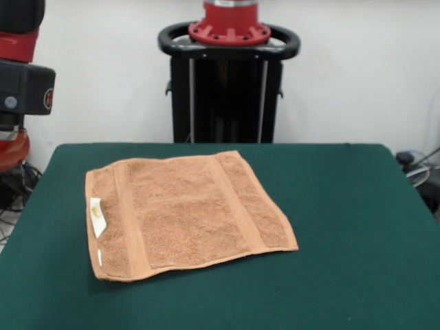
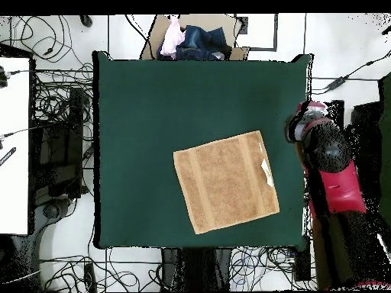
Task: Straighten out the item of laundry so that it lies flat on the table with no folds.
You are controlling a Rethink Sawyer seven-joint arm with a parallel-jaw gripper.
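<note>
The orange-tan towel (image 1: 184, 213) lies spread out on the green table (image 1: 344, 227), left of centre in the front view. It looks flat, with both woven bands showing and its white label (image 1: 97, 216) at the left edge. In the overhead view the towel (image 2: 225, 181) lies slightly turned near the table's (image 2: 145, 122) right side, with the label (image 2: 266, 171) on its right edge. The red and black arm (image 2: 332, 172) stands off the table beside the label edge, and it touches nothing. Its end (image 2: 304, 126) hangs just past the table's edge. The gripper's state does not show.
Part of the arm (image 1: 20, 89) fills the front view's left edge. The black pedestal (image 1: 228, 82) stands behind the table's far side. A box with clothes (image 2: 195, 40) sits beyond the table's top edge in the overhead view. Cables lie on the floor all round.
</note>
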